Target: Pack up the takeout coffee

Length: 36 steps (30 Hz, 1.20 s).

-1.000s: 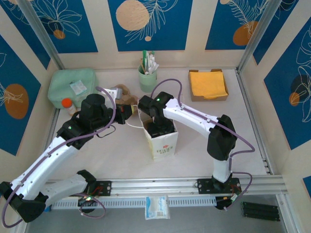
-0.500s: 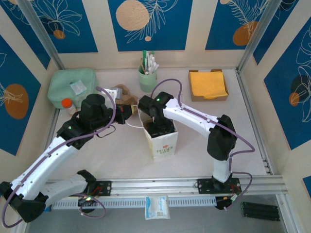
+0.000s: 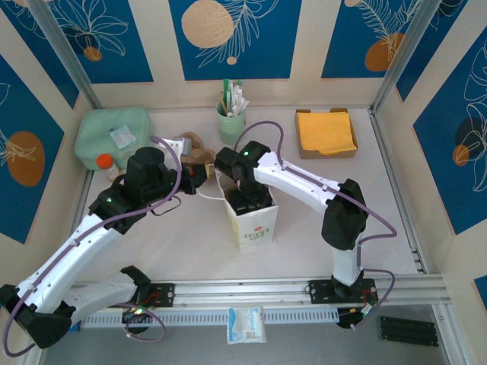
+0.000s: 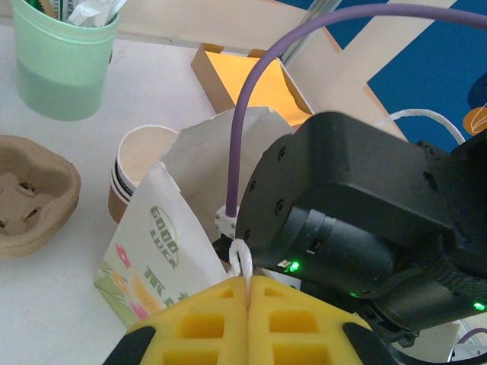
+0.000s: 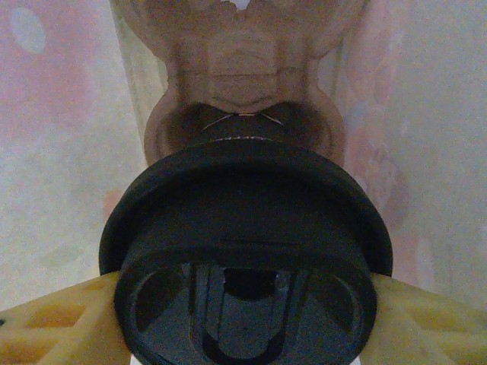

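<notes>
Fingers first, from the top camera: the left fingers (image 3: 201,181) sit just left of the white paper bag (image 3: 257,226), at the end of its thin white handle (image 3: 213,196); the pinch itself is too small to read here. The right arm's black wrist (image 3: 247,199) dips into the bag's open mouth and covers what lies below it. At the far side of the tabletop (image 3: 183,239) stand a mint-green cup (image 3: 231,125) of stirrers and a cardboard tray (image 3: 326,134) of orange napkins.

From the left wrist camera, the left fingers (image 4: 248,289) are pressed fully together with the handle (image 4: 242,257) clamped in the seam. Beyond them the bag (image 4: 152,251) stands upright, its mouth mostly blocked by the wrist (image 4: 342,220). Just left of it are a stack of empty paper cups (image 4: 137,163) and an empty pulp carrier (image 4: 30,190), cut off at the edge.

From the right wrist camera, the right fingers (image 5: 245,334), partly spread, grip the takeout coffee (image 5: 243,228) from both sides. Its black lid hides the cup body. It hangs inside the bag above a second pulp carrier (image 5: 240,68); whether they touch is unclear.
</notes>
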### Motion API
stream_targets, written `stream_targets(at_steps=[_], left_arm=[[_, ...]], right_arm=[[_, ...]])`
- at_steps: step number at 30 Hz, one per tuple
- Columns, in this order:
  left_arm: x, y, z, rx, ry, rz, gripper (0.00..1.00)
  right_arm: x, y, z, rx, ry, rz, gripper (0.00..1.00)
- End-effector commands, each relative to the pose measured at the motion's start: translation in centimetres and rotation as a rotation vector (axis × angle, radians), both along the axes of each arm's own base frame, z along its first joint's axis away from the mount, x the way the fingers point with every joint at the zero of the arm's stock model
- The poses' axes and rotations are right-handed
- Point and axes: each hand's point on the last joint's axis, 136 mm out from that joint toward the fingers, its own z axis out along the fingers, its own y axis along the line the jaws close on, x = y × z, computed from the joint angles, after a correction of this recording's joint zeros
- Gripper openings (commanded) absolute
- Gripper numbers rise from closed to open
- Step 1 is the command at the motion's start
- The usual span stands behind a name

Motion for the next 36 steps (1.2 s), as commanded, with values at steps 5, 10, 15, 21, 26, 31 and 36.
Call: stream_targets(at_steps=[5, 10, 15, 21, 26, 31, 36], left_arm=[[-0.1, 0.4, 0.2, -0.015, -0.013, 0.014, 0.00], [-0.1, 0.5, 0.1, -0.013, -0.014, 0.014, 0.00], [-0.1, 0.5, 0.1, -0.015, -0.015, 0.012, 0.00], [-0.2, 0.4, 0.1, -0.016, -0.015, 0.010, 0.00], [-0.1, 0.5, 0.1, -0.015, -0.015, 0.012, 0.00], [-0.1, 0.4, 0.1, -0.016, -0.013, 0.012, 0.00], [-0.1, 0.5, 0.1, -0.012, -0.012, 0.016, 0.00]], right_arm=[[-0.5, -0.2, 0.8, -0.019, 0.052, 0.041, 0.65], [-1.0, -0.7, 0.0, -0.042, 0.093, 0.049, 0.65], [-1.3, -0.9, -0.6, -0.057, 0.116, 0.054, 0.65], [-1.2, -0.9, -1.6, -0.068, 0.131, 0.053, 0.65], [-1.1, -1.0, -2.4, -0.072, 0.139, 0.047, 0.65], [-1.1, -1.0, -2.9, -0.070, 0.142, 0.040, 0.65], [-1.0, -1.0, -3.3, -0.070, 0.141, 0.032, 0.65]])
